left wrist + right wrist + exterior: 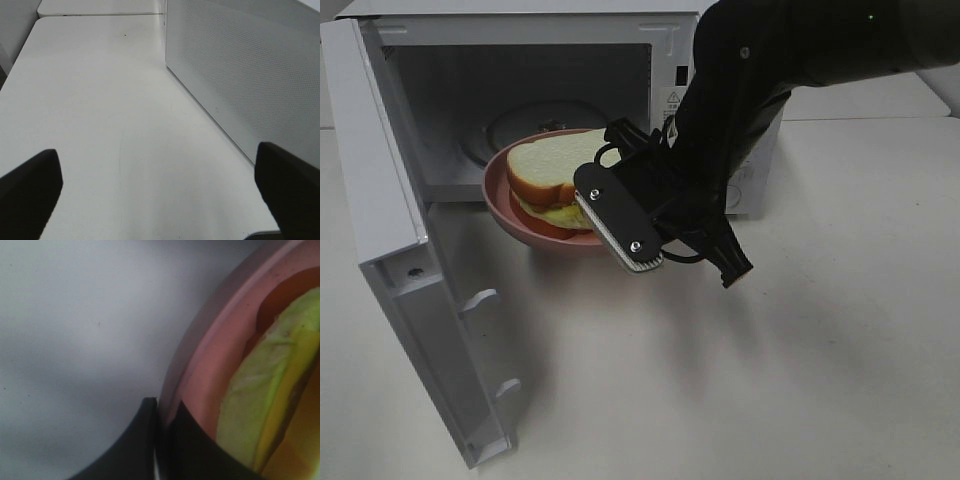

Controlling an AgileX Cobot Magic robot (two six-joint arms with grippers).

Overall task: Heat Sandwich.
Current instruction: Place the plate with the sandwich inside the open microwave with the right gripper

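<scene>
The right gripper [612, 226] pinches the pink plate [500, 192] by its rim; the sandwich [555, 168] sits at ten o'clock, the microwave cavity [520, 85] beyond (the left gripper [160, 186] gapes).

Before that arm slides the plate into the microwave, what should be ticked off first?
1. Microwave door swung wide open: ok.
2. Right tool shut on the pink plate's rim: ok.
3. Sandwich lying on the plate, not hanging over its edge: ok.
4. Turntable free of other things: cannot tell; the plate hides part of it.
5. Left tool open, holding nothing, over the table: ok.
6. Plate resting on the turntable: not ok; it hangs at the opening in the tool's grip.
</scene>
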